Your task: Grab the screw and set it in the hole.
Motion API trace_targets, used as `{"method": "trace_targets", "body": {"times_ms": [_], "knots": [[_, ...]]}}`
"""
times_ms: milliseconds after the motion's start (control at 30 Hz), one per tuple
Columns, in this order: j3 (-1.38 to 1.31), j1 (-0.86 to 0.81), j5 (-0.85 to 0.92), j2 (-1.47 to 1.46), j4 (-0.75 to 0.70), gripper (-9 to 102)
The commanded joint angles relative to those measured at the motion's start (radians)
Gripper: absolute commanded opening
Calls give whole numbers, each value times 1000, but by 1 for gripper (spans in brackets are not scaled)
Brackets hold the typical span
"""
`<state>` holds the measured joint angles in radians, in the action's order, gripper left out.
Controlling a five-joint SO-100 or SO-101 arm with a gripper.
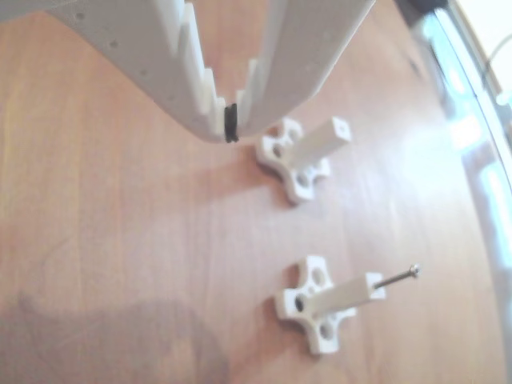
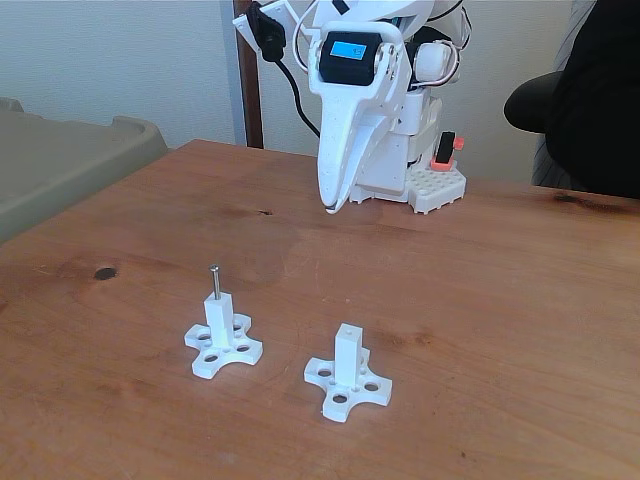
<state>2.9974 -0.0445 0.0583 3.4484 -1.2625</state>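
The screw [image 2: 214, 281] is seen standing upright in the top of a white post [image 2: 220, 322] on the wooden counter [image 2: 480, 300], its shank sunk partly into the bore and its small head uppermost. In the fixed view that post stands at about seven o'clock from the gripper [image 2: 330, 207]. A second post [image 2: 347, 360], its hole [image 1: 342, 126] bare, is placed to the right of the first, at roughly six o'clock from the gripper.

In the other view the screw [image 1: 398, 277] is shown jutting from the lower post [image 1: 340, 294], its long axis running from the post toward two o'clock, while the empty post [image 1: 318, 144] lies just beside the fingers [image 1: 214, 104], at about three o'clock. The fingers are seen pressed together at their tips, with nothing pinched between them and a dark band at the tip. The gripper is held above the counter, well apart from the screw.

The grab is judged not yet begun: a reach down and toward seven o'clock in the fixed view is called for, with the fingers spread to straddle the vertical shank below the head.
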Motion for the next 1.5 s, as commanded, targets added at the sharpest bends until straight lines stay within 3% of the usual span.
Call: {"method": "trace_targets", "body": {"times_ms": [0, 567, 767, 933, 1467], "knots": [[9, 8, 5, 20, -29, -4], [9, 9, 5, 20, -29, -4], [9, 9, 6, 20, -29, 0], [9, 9, 5, 20, -29, -4], [-49, 20, 38, 20, -63, -4]]}}
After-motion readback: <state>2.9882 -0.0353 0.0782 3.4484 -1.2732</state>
